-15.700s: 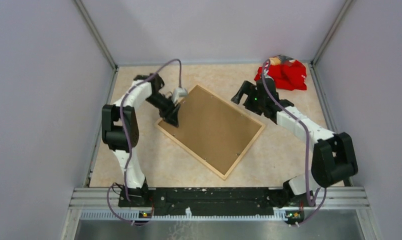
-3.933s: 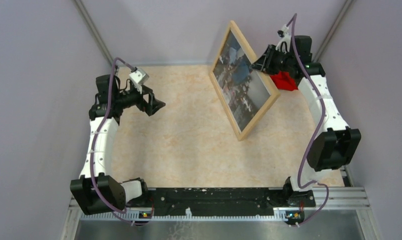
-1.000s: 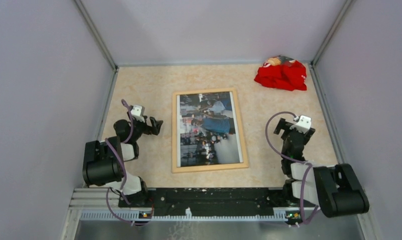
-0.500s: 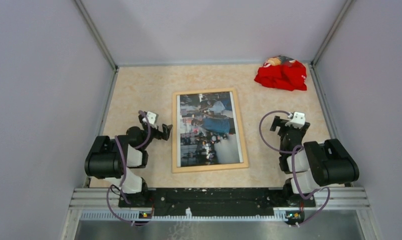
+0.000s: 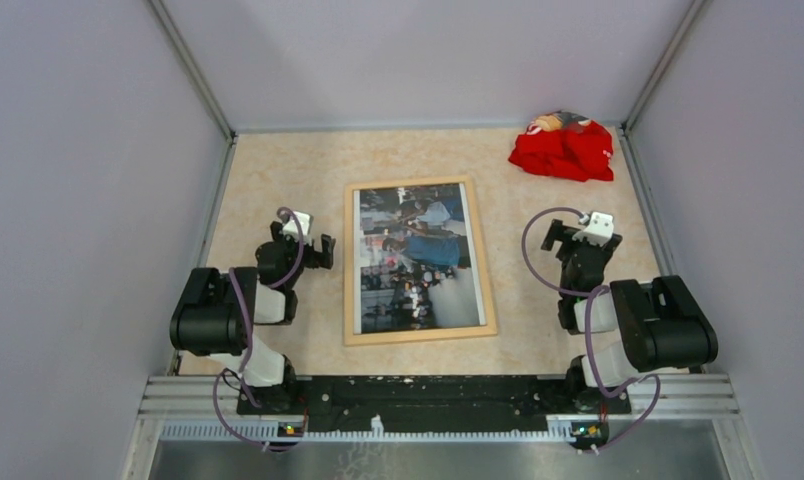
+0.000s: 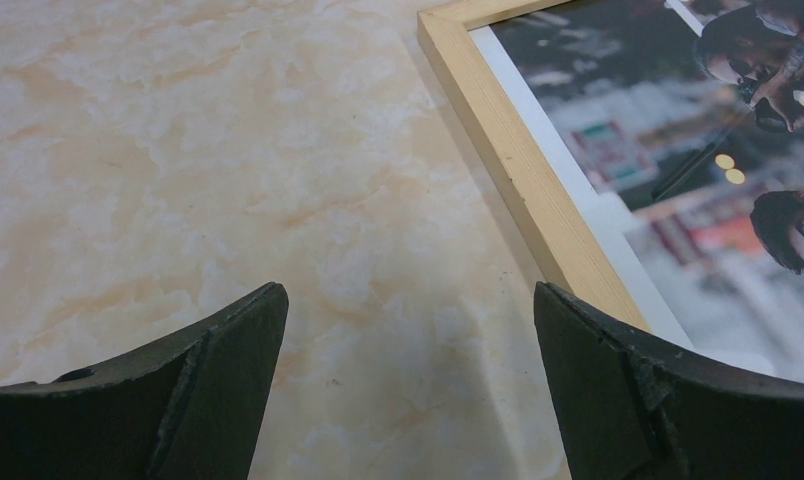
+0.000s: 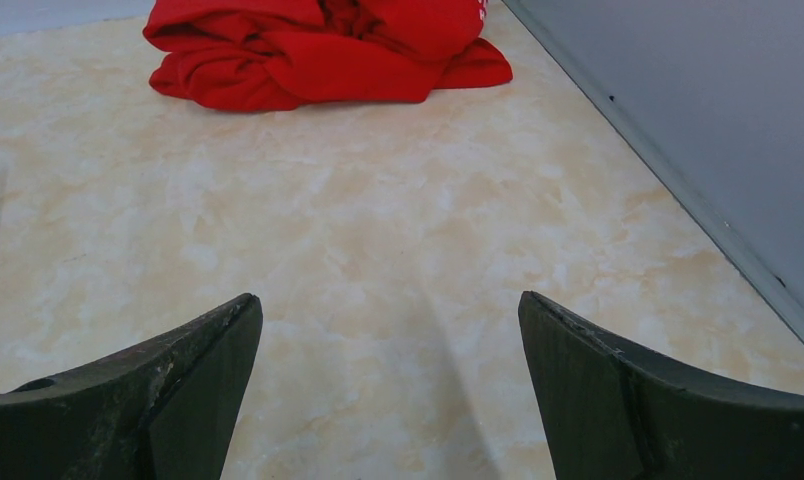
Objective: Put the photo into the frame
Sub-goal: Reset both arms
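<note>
The frame (image 5: 350, 262) lies flat around the middle of the counter (image 5: 278, 170), long sides running from the near edge towards the far edge. The photo (image 5: 418, 262) sits inside it, picture side up, filling the opening. In the left wrist view a thin white margin shows between the wood rail and the print.

The left arm is folded up by the near-left corner. The left gripper (image 5: 318, 250) sits low over the counter just beside the frame's left rail, not touching it. Its claw is apart and holds nothing: bare counter shows between the two dark fingers (image 6: 208, 380) in the wrist view. The frame's far-left corner and left rail run past the right-hand finger there. Whether that finger overlaps the rail or only stands in front of it, I cannot tell.

The right arm is folded up by the near-right corner. The right gripper (image 5: 570, 240) is to the right of the frame and well apart from it, pointing towards the far-right corner. Its claw is apart too, with nothing in it, and only counter shows between the fingers in its wrist view.

A crumpled red cloth (image 5: 563, 150) lies in the far-right corner, against the right edge, apart from the frame and both grippers.
</note>
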Robot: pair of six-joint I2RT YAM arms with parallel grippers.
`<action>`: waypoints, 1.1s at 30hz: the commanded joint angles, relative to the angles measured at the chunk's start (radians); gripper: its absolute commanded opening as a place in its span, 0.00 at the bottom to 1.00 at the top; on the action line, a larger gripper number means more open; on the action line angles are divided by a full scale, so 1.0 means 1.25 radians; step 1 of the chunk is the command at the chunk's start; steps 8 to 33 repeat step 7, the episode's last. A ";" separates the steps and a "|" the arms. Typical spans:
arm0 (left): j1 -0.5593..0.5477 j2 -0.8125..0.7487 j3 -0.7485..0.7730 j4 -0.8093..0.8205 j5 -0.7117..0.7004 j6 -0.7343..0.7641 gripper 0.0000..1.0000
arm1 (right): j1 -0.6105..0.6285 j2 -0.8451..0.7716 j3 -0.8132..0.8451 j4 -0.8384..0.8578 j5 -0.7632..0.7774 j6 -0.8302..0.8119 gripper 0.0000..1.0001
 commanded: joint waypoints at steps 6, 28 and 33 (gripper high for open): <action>-0.001 -0.018 0.023 0.005 -0.003 0.010 0.99 | -0.006 -0.004 0.006 0.021 -0.008 0.012 0.99; -0.002 -0.022 0.019 0.009 -0.004 0.008 0.99 | -0.007 -0.004 0.006 0.022 -0.008 0.011 0.99; -0.002 -0.022 0.019 0.009 -0.004 0.008 0.99 | -0.007 -0.004 0.006 0.022 -0.008 0.011 0.99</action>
